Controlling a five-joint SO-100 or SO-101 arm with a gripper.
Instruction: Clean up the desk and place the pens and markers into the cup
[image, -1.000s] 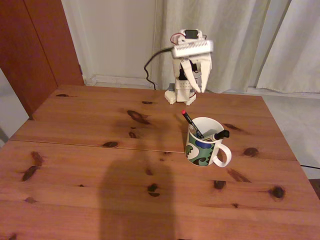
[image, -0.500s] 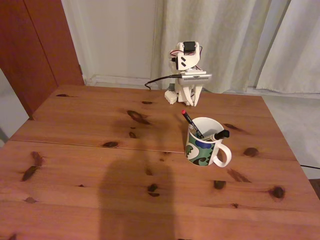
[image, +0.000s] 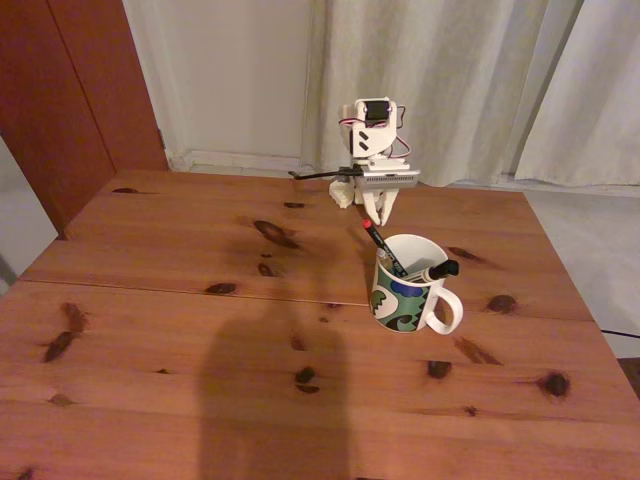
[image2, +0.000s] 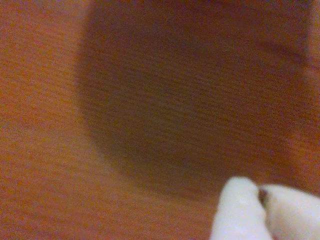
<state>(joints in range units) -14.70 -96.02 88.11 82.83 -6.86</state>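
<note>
Folded lower than a second ago, my gripper (image: 381, 213) rests behind the cup (image: 407, 290), jaws together and empty; pens look stowed, so I'd just park.

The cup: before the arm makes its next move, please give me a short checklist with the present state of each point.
1. Cup upright on the desk: ok.
2. Black pen with red tip inside the cup, leaning out over the rim: ok.
3. Marker with black cap inside the cup: ok.
4. No loose pens on the visible desk: ok.
5. Pincer empty, tips together in the wrist view: ok.
6. Teal-green pen inside the cup: cannot tell.
</note>
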